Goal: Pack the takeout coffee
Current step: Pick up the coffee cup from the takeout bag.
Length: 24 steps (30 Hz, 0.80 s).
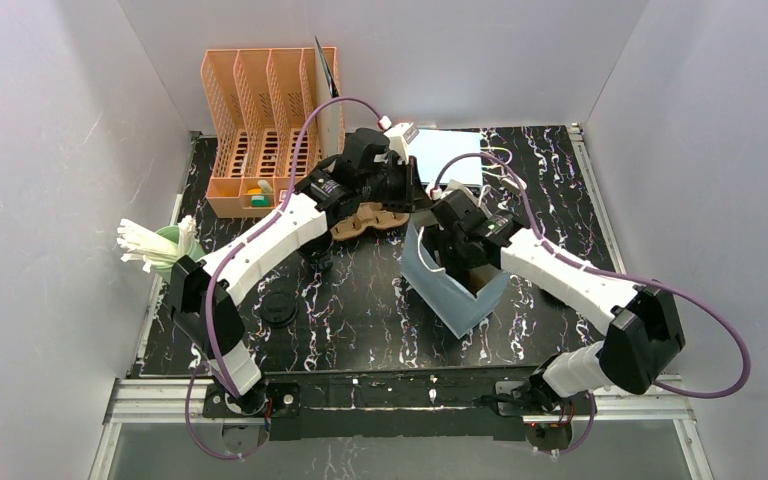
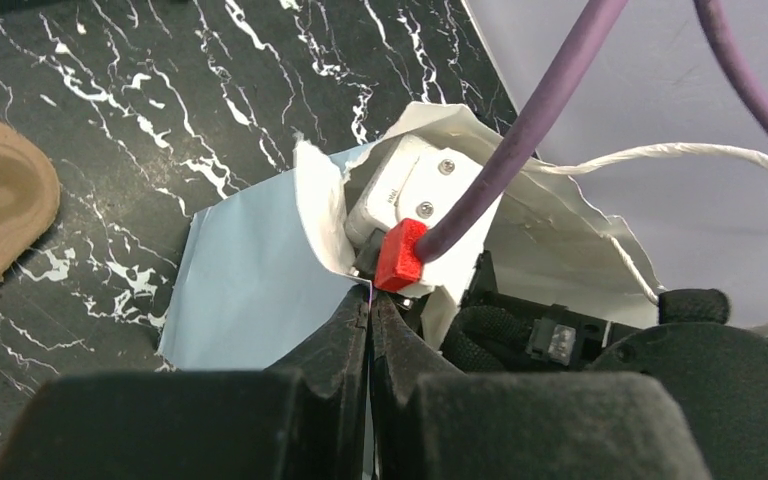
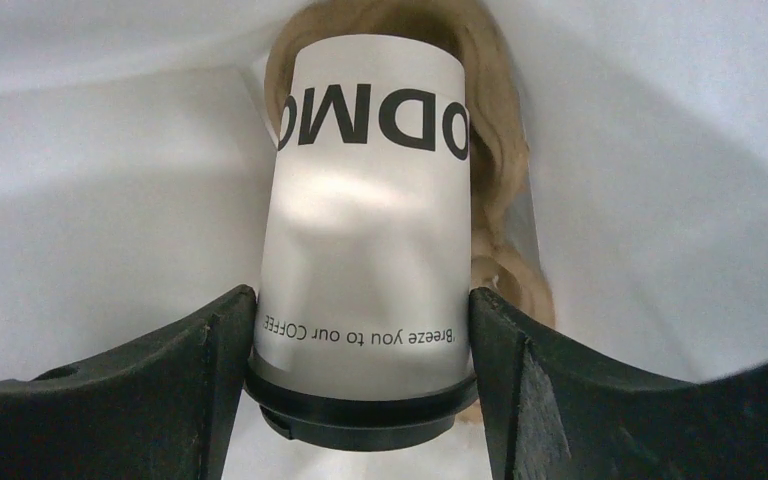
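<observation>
My right gripper (image 3: 362,345) is down inside the light-blue paper bag (image 1: 450,290) and shut on a takeout coffee cup (image 3: 370,220) with a pale printed sleeve and a black lid, one finger on each side just above the lid. Brown moulded pulp (image 3: 505,150) shows behind the cup inside the bag. My left gripper (image 2: 370,305) is shut on the bag's upper edge (image 2: 320,215) and holds it up. A flat black disc lies on the table at the left. A brown pulp carrier (image 1: 365,222) lies beside the bag under my left arm.
An orange slotted organiser (image 1: 260,130) stands at the back left. A green cup of white sticks (image 1: 155,250) is at the left edge. A pale sheet (image 1: 447,155) lies at the back. The bag's white handle cord (image 2: 660,155) hangs over the bag's rim. White walls close in the table.
</observation>
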Each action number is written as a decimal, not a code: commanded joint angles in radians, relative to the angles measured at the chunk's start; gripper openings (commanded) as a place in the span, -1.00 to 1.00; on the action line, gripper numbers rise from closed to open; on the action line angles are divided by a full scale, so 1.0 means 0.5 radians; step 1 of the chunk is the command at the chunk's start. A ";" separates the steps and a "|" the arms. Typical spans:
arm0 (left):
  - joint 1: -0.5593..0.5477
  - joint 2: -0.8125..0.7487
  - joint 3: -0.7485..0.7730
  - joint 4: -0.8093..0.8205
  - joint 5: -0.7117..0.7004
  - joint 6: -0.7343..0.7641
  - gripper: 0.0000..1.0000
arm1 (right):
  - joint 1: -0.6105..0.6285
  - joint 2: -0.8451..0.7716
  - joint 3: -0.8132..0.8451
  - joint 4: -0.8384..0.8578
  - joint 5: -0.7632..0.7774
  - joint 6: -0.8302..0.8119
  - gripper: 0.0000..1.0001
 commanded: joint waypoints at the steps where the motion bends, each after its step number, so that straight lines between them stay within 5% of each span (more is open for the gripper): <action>1: 0.001 -0.029 0.126 0.036 0.087 0.118 -1.00 | 0.007 -0.124 0.252 -0.192 0.022 -0.140 0.36; 12: 0.002 0.003 0.144 -0.076 0.008 0.330 -1.00 | 0.006 -0.248 0.663 -0.254 -0.028 -0.297 0.34; 18: 0.002 0.025 0.140 -0.040 -0.423 0.337 -1.00 | 0.006 -0.296 0.816 -0.346 -0.074 -0.323 0.29; 24: 0.004 0.058 0.181 -0.049 -0.559 0.469 -1.00 | 0.005 -0.310 1.039 -0.402 -0.011 -0.440 0.24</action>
